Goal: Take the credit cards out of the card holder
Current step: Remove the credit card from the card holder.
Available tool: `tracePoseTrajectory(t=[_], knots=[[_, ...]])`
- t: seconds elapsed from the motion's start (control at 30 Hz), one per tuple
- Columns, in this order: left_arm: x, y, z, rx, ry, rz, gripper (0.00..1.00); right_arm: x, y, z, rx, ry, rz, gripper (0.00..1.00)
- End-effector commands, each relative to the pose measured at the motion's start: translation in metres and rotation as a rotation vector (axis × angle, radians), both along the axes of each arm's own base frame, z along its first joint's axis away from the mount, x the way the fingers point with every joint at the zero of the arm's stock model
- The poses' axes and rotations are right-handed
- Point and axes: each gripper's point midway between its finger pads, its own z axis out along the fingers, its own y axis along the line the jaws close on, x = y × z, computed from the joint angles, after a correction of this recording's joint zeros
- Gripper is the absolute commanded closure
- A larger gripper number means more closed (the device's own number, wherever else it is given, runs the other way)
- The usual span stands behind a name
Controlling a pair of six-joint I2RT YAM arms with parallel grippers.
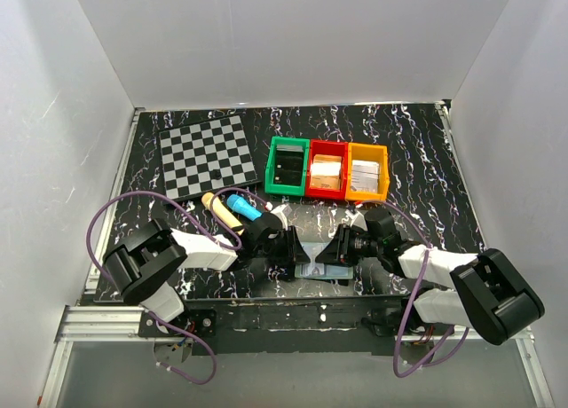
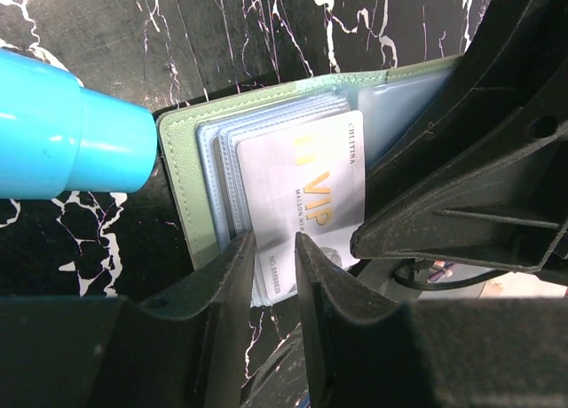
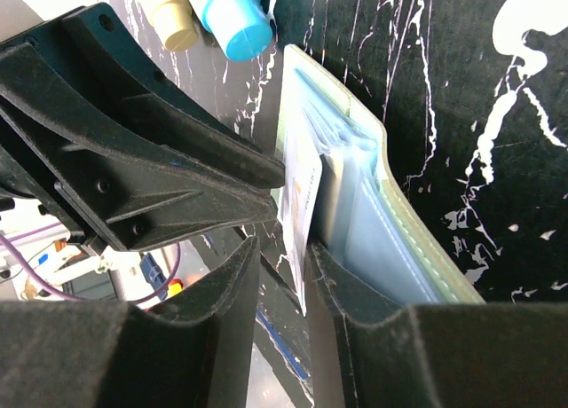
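Note:
The card holder (image 1: 317, 266) lies open on the marbled table near its front edge, between my two grippers. Its grey-green cover (image 2: 182, 173) frames a stack of pale blue sleeves (image 2: 217, 173). A white credit card (image 2: 306, 191) with gold VIP lettering sticks out of the sleeves. My left gripper (image 2: 275, 266) stands at that card's lower edge, its jaws narrow with a gap still between them. My right gripper (image 3: 284, 284) straddles the same card (image 3: 297, 191) edge-on. The card rests against one finger and stands clear of the other. The cover's rim (image 3: 390, 177) curves past on the right.
A blue cylinder (image 1: 241, 206) and a cream one (image 1: 217, 208) lie just left of the holder, the blue one (image 2: 62, 129) close to its cover. Behind stand a checkered board (image 1: 207, 155) and green (image 1: 271, 168), red (image 1: 327, 145) and orange (image 1: 367, 147) bins.

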Motion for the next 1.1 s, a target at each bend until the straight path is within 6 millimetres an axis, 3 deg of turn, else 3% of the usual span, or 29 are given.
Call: tracePoseTrajectory(t=[0.0,0.37,0.6,1.07], knots=[[-0.005,0.004,-0.013,0.047,0.028,-0.012,0.75,-0.001,0.008,0.016,0.073,-0.041,0.047,0.66],[-0.006,0.005,-0.015,0.047,0.035,-0.007,0.80,-0.001,0.009,0.019,0.066,-0.042,0.065,0.65],[-0.007,0.007,-0.021,0.061,0.054,0.001,0.99,0.000,0.003,0.025,0.021,-0.074,0.065,0.66],[-0.007,0.011,-0.024,0.066,0.070,0.019,1.00,0.000,-0.006,0.026,0.000,-0.083,0.044,0.69]])
